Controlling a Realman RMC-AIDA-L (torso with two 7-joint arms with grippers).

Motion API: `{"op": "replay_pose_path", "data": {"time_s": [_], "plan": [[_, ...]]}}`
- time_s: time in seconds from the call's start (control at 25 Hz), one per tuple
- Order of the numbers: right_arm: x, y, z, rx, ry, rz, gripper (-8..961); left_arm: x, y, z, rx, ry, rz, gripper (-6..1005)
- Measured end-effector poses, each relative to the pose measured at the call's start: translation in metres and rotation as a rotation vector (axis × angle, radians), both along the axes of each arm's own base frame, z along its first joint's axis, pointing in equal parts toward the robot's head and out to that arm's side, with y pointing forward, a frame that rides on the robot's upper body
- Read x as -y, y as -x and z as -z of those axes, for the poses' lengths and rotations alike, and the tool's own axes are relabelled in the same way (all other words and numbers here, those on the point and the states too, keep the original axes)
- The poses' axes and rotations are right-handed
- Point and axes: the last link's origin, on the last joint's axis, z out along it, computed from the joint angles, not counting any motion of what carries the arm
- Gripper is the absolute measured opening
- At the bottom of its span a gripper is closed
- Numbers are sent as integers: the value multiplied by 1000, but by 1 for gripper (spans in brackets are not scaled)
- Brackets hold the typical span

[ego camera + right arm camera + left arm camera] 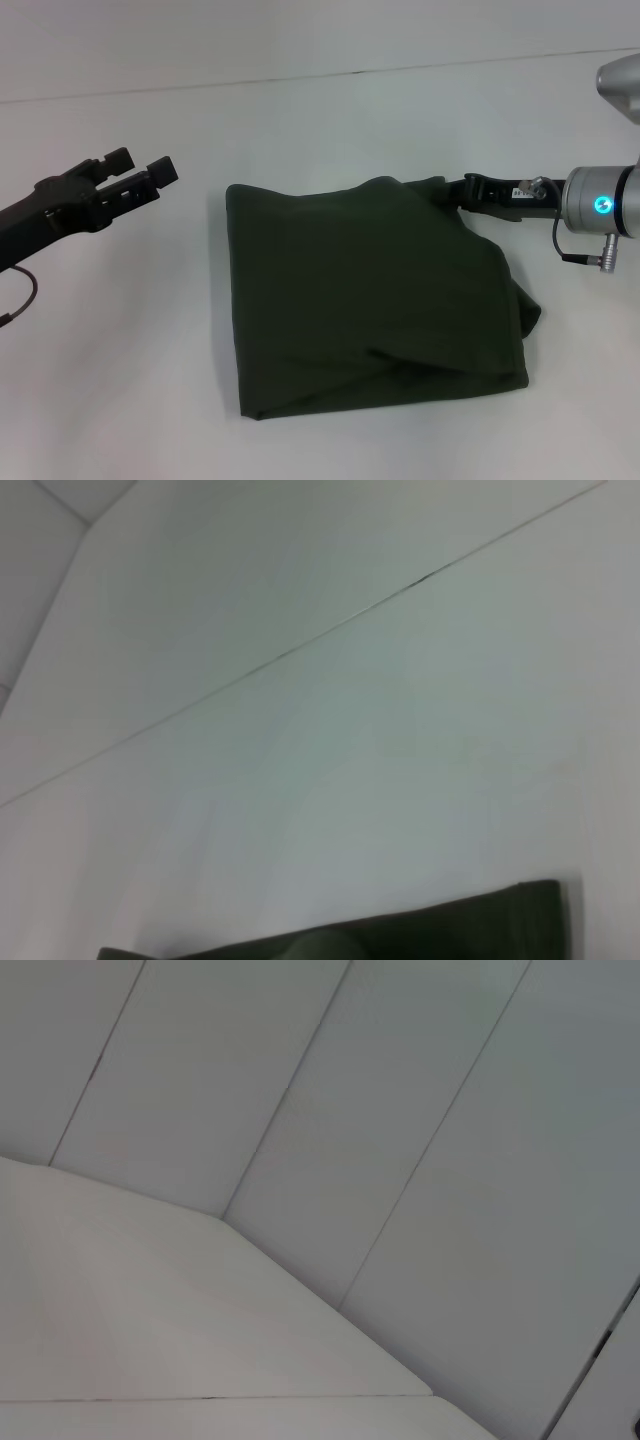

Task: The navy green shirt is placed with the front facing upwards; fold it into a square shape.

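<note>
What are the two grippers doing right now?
Left gripper: open, holding nothing.
Right gripper: closing on the shirt corner.

No lettering, brand or number can be read anywhere. The only sign is a glowing blue-white round indicator light on the right arm's silver wrist; a small pale label beside it is too small to read.

Even diffuse light, faint shadows, soft focus
</note>
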Motion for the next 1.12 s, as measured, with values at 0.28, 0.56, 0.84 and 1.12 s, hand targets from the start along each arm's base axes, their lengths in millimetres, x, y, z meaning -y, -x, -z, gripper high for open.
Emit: {"op": "replay_pose_path", "data": {"time_s": [0.28, 0.56, 0.84, 1.12], "plan": [[0, 2, 1, -16, -18, -19, 106, 0, 0, 0, -1, -1, -3, 917], [-1, -3, -12, -42, -71, -8, 30, 0, 2, 0, -4, -5, -12, 917], [-1, -14, -23, -24, -112, 18, 35, 1, 2, 2, 0, -4, -15, 917], [-4, -18, -21, -2, -141, 42, 40, 0, 1, 2, 2, -2, -13, 917]]}}
